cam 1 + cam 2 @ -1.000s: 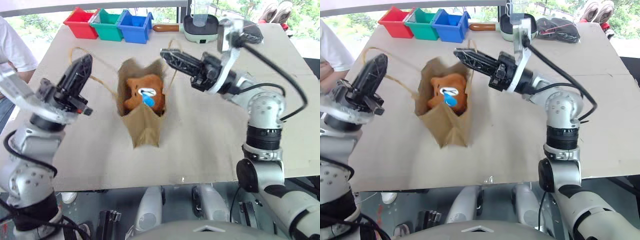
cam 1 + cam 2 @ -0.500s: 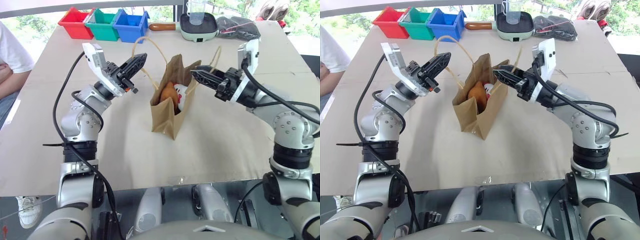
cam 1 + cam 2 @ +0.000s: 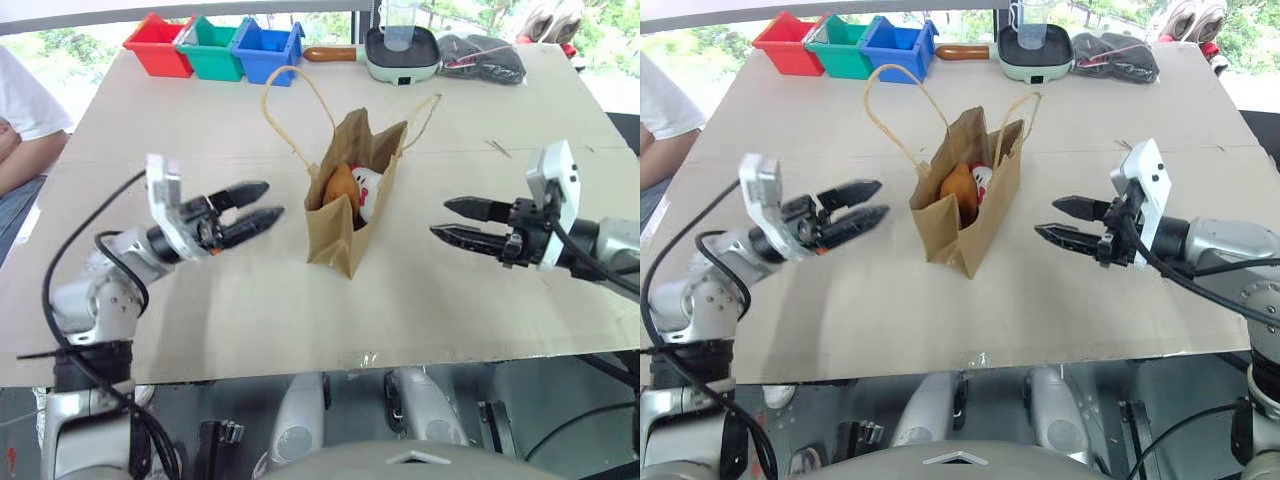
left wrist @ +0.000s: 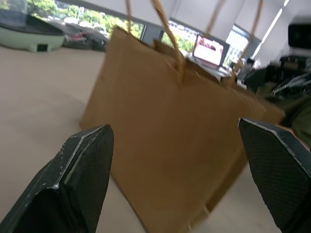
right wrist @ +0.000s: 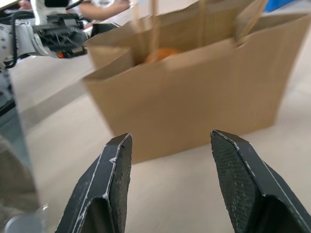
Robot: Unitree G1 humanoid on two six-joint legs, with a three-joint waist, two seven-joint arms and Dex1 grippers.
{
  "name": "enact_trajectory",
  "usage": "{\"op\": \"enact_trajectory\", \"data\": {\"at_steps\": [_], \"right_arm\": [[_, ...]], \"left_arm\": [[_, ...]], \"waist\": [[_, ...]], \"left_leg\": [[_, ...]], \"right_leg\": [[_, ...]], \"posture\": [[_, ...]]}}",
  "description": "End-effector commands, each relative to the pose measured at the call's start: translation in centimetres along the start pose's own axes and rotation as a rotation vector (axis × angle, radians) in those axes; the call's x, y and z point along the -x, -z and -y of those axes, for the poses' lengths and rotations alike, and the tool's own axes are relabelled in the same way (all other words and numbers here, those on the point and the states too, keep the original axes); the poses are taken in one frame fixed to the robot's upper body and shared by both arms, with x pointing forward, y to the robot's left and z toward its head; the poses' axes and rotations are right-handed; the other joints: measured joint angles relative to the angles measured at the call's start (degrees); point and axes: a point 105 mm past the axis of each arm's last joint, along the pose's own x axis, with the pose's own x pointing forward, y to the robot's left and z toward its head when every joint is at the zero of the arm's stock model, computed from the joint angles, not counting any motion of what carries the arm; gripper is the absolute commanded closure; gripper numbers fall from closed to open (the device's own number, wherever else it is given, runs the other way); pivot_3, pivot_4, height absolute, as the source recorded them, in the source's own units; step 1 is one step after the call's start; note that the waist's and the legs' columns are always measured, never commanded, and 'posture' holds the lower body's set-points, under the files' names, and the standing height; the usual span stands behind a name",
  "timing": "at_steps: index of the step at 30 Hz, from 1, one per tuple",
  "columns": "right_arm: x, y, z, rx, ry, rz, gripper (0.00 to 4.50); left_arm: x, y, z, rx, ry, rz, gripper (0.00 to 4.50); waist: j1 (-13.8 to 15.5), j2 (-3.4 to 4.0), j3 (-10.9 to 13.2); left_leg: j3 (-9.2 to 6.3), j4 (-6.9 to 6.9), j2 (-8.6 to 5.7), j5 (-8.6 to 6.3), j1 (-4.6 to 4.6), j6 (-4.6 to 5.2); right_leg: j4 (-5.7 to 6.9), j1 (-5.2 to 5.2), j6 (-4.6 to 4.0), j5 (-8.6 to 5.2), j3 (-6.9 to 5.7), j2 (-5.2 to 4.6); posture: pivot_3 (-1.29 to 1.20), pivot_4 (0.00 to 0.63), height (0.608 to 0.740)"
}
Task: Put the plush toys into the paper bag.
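Note:
The brown paper bag stands upright in the middle of the table, its two loop handles sticking up. Inside its open mouth show the plush toys: the brown bear head and the white chicken with some red on it. My left gripper hovers open to the left of the bag, pointing at it, with nothing between its fingers. My right gripper hovers open to the bag's right, also empty. The wrist views show the paper bag a short way beyond each open gripper.
Red, green and blue bins line the table's far edge. Beside them sit a pale green pan holding a clear cup and a dark bundle. A person sits at the left.
Both grippers have opened, let go of the bag's handles and dropped lower, away from the bag on either side. The bag stays upright with the toys inside. The camera view barely shifted.

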Motion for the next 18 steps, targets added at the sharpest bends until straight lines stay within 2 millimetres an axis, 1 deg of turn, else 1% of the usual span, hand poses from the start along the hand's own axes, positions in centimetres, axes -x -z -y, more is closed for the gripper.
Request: {"op": "enact_trajectory", "data": {"at_steps": [1,3,6,7,8,9,11,13,14,18], "right_arm": [[0.0,-0.1,-0.5,0.051,0.006,0.006,2.15],[-0.8,0.6,-0.7,0.074,-0.003,-0.012,2.15],[-3.5,1.7,-0.6,0.112,0.000,-0.021,2.15],[-4.4,1.9,-0.7,0.102,-0.007,-0.002,2.67],[-5.1,1.9,-0.8,0.094,-0.012,0.012,2.93],[-6.3,2.0,-0.9,0.098,-0.020,0.031,3.49],[-8.6,2.0,-1.7,0.096,-0.062,0.069,4.45],[-10.4,1.8,-2.3,0.068,-0.089,0.123,4.45],[-10.9,1.6,-2.5,0.053,-0.099,0.147,4.45],[-12.4,1.1,-2.8,0.030,-0.105,0.197,4.45]], "left_arm": [[-1.7,0.4,2.0,-0.076,0.030,0.003,0.07],[-2.3,0.8,2.5,-0.071,0.028,0.011,0.07],[-3.1,1.1,3.2,-0.074,0.019,0.030,0.07],[-3.3,1.3,3.4,-0.083,0.021,0.024,0.00],[-3.4,1.4,3.6,-0.090,0.022,0.017,0.00],[-3.5,1.6,3.8,-0.097,0.021,0.012,0.00],[-3.8,1.5,4.2,-0.105,0.010,0.022,0.00],[-4.2,1.7,4.7,-0.124,-0.007,0.016,0.00],[-4.3,1.9,5.0,-0.138,-0.015,0.013,0.00],[-4.4,2.1,5.3,-0.177,-0.062,0.012,0.00]], "waist": [[0.25,-0.01,-0.01],[0.58,-0.02,-0.01],[0.47,-0.03,-0.02],[0.37,-0.03,-0.02],[0.28,-0.02,-0.02],[0.28,-0.01,-0.01],[0.03,-0.01,-0.01],[0.03,-0.01,-0.01],[0.10,-0.03,-0.03],[0.13,-0.04,-0.03]], "left_leg": [[0.01,0.01,0.00,0.00,0.00,0.00],[0.06,0.03,-0.01,0.00,-0.01,0.00],[0.05,0.04,0.03,0.00,0.03,0.00],[0.04,0.04,0.05,0.00,0.04,0.00],[0.04,0.03,0.07,0.00,0.06,0.00],[0.03,0.03,0.07,0.00,0.06,0.00],[0.04,0.03,0.06,0.00,0.06,0.00],[0.03,0.03,0.06,0.00,0.05,0.00],[-0.01,0.03,0.04,0.00,0.03,-0.01],[-0.01,0.05,-0.01,0.00,0.02,-0.01]], "right_leg": [[0.00,0.00,0.00,0.00,0.01,0.00],[-0.02,0.01,0.01,0.01,0.06,0.00],[0.01,0.00,0.01,0.01,0.08,0.07],[0.04,0.00,0.01,0.01,0.09,0.10],[0.06,0.00,0.01,0.01,0.10,0.13],[0.08,-0.01,0.00,0.01,0.10,0.14],[0.12,-0.01,0.00,0.01,0.11,0.13],[0.12,-0.01,0.00,0.01,0.09,0.12],[0.13,-0.01,0.00,0.01,0.06,0.11],[0.16,-0.01,0.00,0.01,0.05,0.03]], "posture": [[0.00,0.150,0.740],[0.00,0.150,0.740],[0.00,0.150,0.740],[0.00,0.150,0.740],[0.00,0.150,0.740],[0.00,0.150,0.740],[0.00,0.150,0.740],[0.00,0.150,0.740],[0.00,0.150,0.740],[0.00,0.150,0.740]]}}
